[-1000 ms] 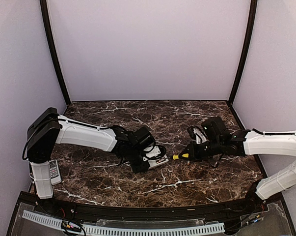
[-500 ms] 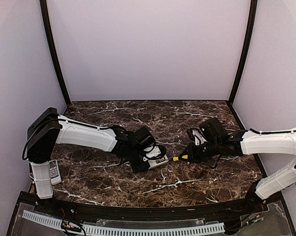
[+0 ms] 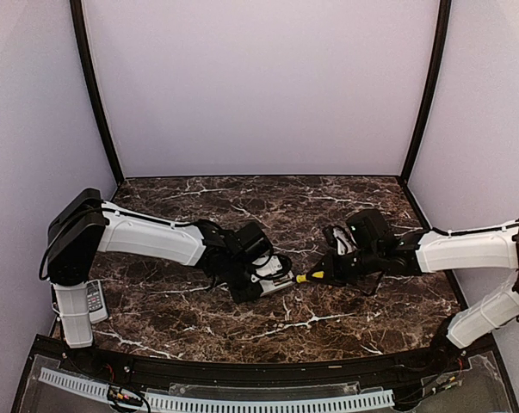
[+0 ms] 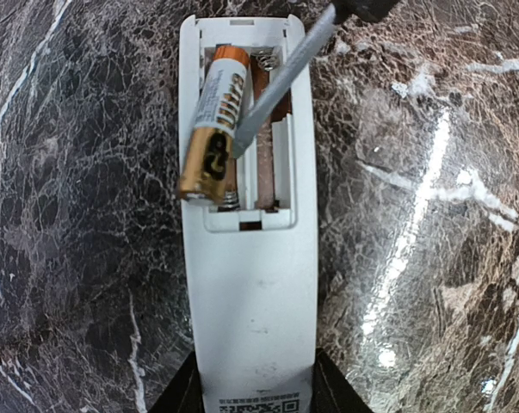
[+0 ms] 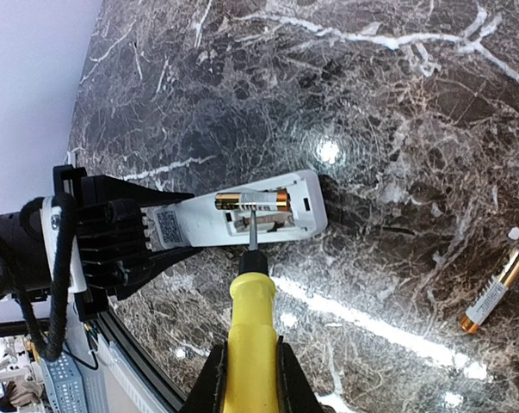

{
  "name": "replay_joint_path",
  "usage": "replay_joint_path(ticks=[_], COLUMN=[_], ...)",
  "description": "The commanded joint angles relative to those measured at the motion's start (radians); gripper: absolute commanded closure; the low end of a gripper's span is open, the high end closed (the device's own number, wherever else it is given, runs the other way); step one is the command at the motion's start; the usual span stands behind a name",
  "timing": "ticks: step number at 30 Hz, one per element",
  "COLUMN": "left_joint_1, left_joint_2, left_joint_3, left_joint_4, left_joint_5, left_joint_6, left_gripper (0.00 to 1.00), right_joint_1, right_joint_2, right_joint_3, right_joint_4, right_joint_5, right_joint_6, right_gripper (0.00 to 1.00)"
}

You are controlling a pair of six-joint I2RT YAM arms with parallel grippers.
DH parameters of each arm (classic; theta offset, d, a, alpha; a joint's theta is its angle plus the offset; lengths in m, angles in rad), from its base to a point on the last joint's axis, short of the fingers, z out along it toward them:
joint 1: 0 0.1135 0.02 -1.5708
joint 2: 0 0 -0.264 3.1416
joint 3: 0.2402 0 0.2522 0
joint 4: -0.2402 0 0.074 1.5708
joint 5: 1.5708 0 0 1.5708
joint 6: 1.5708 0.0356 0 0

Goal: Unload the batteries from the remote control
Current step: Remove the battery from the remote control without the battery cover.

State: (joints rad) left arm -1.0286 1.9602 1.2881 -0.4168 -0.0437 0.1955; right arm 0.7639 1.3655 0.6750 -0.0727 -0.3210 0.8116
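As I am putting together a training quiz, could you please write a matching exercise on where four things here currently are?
1 remote
2 battery in it
3 other battery
4 screwdriver

A lying loose on the table
B held by the right gripper
C held by the left gripper
D tilted, partly out of its slot

Pairs: 1-C, 2-D, 3-A, 4-B

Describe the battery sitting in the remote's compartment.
The battery is a slim cylinder with a gold, white and orange wrap marked GP. It lies tilted in one slot of the open compartment of the remote: its orange end is down at the far contact, and its gold end is raised over the compartment's edge. The metal shaft of the screwdriver touches its side. The slot beside it is empty.
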Motion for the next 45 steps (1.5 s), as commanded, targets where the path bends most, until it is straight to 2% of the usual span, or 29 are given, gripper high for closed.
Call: replay_joint_path(ticks=[1,10,20,36,42,45], left_joint_1=[-0.034,-0.034,-0.035,-0.034,-0.034,-0.034], left_joint_2=[0.061,0.063,0.066,0.07,0.068,0.065], left_joint_3=[-0.021,-0.021,-0.021,-0.017,-0.006,-0.001], left_joint_4=[-0.057,-0.057,-0.056,-0.059,-0.061,-0.059], left_joint_5=[0.079,0.078,0.081,0.073,0.062,0.062], left_joint_6=[0.024,0.023,0.022,0.019,-0.006,-0.018], left_gripper=[0.82,0.82,0.82,0.82,0.75,0.66], right_joint_1=[0.004,0.033,0.082,0.093,0.094,0.094], right_joint_2=[0.004,0.038,-0.094,-0.111,-0.135,-0.152], right_joint_3=[-0.021,0.002,0.011,0.02,0.023,0.026], right_joint_4=[0.139,0.091,-0.016,-0.046,-0.065,-0.08], right_joint_5=[0.009,0.088,0.291,0.318,0.351,0.367], right_joint_6=[0.039,0.025,0.009,-0.006,-0.009,-0.012], right_gripper=[1.0,1.0,1.0,1.0,1.0,1.0])
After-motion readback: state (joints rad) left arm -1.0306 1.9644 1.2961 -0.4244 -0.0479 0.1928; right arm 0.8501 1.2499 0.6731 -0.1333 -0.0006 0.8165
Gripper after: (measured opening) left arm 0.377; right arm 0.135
